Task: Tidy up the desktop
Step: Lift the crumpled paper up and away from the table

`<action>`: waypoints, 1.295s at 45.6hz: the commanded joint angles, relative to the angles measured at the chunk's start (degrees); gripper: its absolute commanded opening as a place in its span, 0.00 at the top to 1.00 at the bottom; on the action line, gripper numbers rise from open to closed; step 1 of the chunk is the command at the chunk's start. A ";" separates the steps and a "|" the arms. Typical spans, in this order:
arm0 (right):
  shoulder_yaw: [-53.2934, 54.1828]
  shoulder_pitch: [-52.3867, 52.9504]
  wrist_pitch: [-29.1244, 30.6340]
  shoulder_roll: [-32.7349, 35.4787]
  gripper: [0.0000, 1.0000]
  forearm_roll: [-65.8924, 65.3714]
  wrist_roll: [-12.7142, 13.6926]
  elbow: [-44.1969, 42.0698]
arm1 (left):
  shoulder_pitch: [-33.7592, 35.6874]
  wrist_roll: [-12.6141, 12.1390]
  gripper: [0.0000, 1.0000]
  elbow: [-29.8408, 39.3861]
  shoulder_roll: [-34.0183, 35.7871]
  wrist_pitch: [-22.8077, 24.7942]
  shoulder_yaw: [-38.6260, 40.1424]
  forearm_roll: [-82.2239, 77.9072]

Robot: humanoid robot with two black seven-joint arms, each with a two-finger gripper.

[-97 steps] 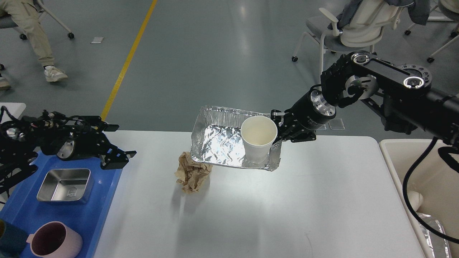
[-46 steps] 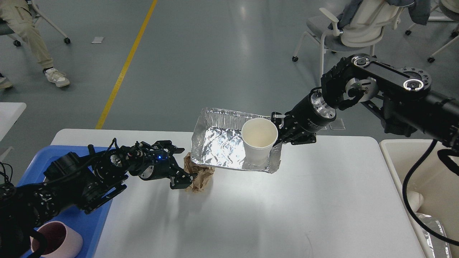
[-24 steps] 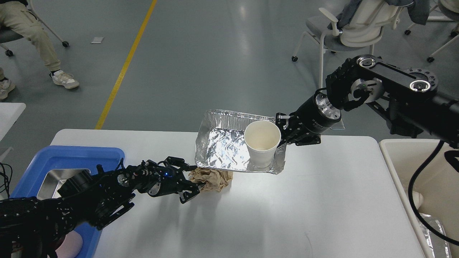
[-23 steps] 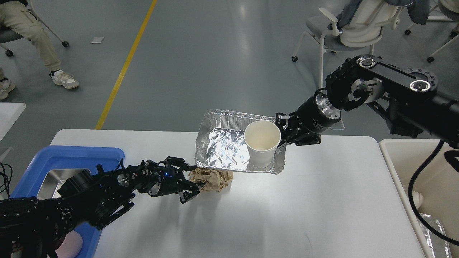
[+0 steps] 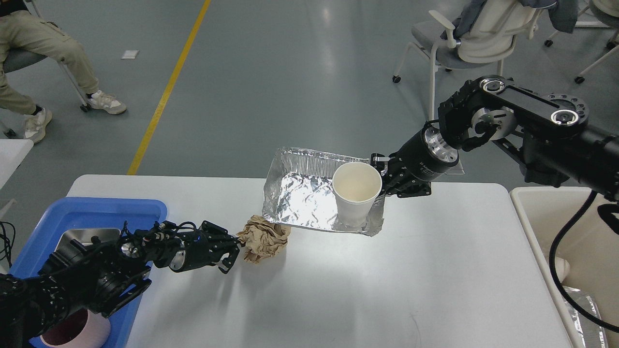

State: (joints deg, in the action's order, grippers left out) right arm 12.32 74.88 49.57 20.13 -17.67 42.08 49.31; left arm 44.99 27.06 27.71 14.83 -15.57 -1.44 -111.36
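Observation:
The white desktop [image 5: 387, 280] fills the lower half of the head view. A crumpled brown paper ball [image 5: 263, 239] lies left of centre. My left gripper [image 5: 231, 252] reaches in from the left and pinches the ball's left edge. A foil tray [image 5: 304, 198] is held up in the air over the far middle edge with a white paper cup [image 5: 357, 193] standing upright in its right end. My right gripper [image 5: 383, 181] comes in from the right and is shut on the tray's right rim, just behind the cup.
A blue tray [image 5: 106, 210] at the left edge holds a steel box [image 5: 72, 237] and a pink cup [image 5: 72, 333], both partly hidden by my left arm. A cream bin [image 5: 570, 227] stands off the table's right side. Chairs and a seated person are beyond.
My left arm swung from over the blue tray to the paper ball, closed on it and drew it back leftward. The foil tray with the cup shifted slightly right.

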 commanded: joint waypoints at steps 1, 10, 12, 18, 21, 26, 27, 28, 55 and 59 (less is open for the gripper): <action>-0.10 -0.17 0.00 0.00 1.00 0.00 -0.07 -0.09 | 0.01 1.76 1.00 0.85 3.80 -0.42 0.47 2.90; -0.02 -0.17 -0.09 -0.09 1.00 -0.09 0.02 -0.09 | 0.01 2.38 1.00 6.74 11.80 -0.42 0.65 10.98; -0.02 -0.26 -0.09 -0.18 1.00 -0.09 0.02 -0.09 | -0.08 2.38 1.00 8.32 13.73 -0.42 0.65 12.83; -0.02 -0.43 -0.09 -0.18 1.00 -0.09 0.02 -0.09 | -1.40 2.38 1.00 14.47 19.97 -0.42 0.65 15.91; -0.02 -0.43 -0.09 -0.35 1.00 -0.18 0.02 -0.09 | -1.93 2.38 0.99 20.00 24.62 0.10 0.65 16.44; 0.07 -0.35 -0.09 -0.53 1.00 -0.44 0.02 -0.09 | -2.72 2.38 0.99 32.03 33.41 1.50 0.65 17.23; 0.07 -0.35 -0.09 -0.53 1.00 -0.44 0.02 -0.09 | -2.80 2.38 0.98 34.41 35.08 2.12 0.65 17.67; 0.07 -0.35 -0.09 -0.53 1.00 -0.44 0.02 -0.09 | -2.81 2.38 0.98 36.87 37.01 2.99 0.65 18.28; 0.51 0.09 -0.18 -0.62 1.00 -0.44 0.02 0.18 | -3.86 7.04 0.98 55.87 67.96 7.49 0.82 43.93; 0.51 0.01 -0.18 -0.62 1.00 -0.44 0.02 0.26 | -3.33 7.13 0.98 56.40 69.46 7.49 1.87 46.06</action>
State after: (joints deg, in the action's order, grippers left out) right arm 12.82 74.96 49.39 19.50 -18.10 42.10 49.47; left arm 41.19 33.66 83.33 81.81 -8.08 -0.77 -68.99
